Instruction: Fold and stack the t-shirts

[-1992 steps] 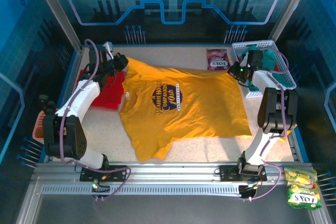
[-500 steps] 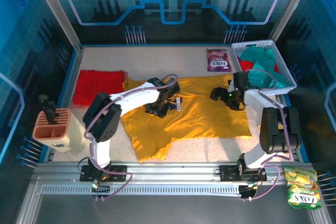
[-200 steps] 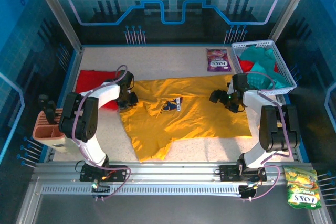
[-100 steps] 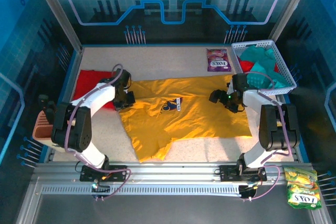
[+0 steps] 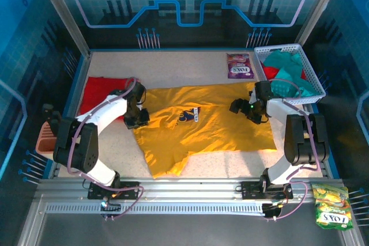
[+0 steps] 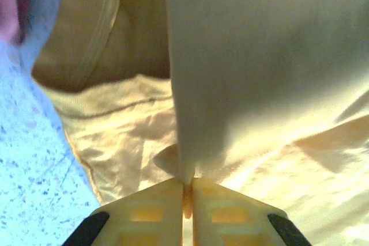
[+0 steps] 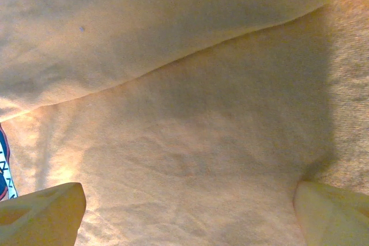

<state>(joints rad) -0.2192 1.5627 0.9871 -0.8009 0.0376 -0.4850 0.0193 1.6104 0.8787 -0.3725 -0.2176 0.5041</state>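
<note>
On tee (image 6: 259,56), closed left end effector (image 6: 187,188)

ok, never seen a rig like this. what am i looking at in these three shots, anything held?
Two robot arms, bolted at the near edge of a table. One picture comes from above and behind them; the other two from a camera on each wrist. On it: a big yellow t-shirt, a red t-shirt left of it, a purple packet, a basket of teal shirts. The left pincer is shut on a fold of the yellow t-shirt. The right pincer is open over the same shirt.
</note>
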